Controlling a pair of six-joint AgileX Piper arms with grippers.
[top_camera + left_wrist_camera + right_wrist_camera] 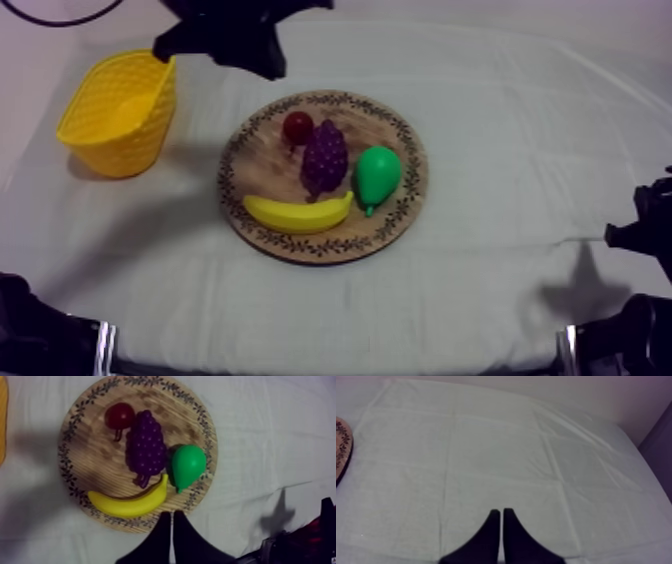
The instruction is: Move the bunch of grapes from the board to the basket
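Item one, the bunch of grapes [325,158]: it is lying in the middle of the round wooden board [400,215], with nothing gripping it. The small red fruit [297,126] is sitting just beside its far end, the pear [378,175] is lying just beside it on the side away from the yellow basket [130,140], and the banana [298,213] is curving along the board's near rim. Item two, the basket: it is standing on the table [500,120] near the board but apart from it, at the far left in the top view. Item three, my left pincer [172,512]: I am seeing its fingers pressed together in a narrow wedge, holding nothing, hanging above the table, by the board's far rim in the top view. Item four, my right pincer [501,510]: its fingers are likewise lying together on nothing, over bare cloth with the board's rim off to one side.
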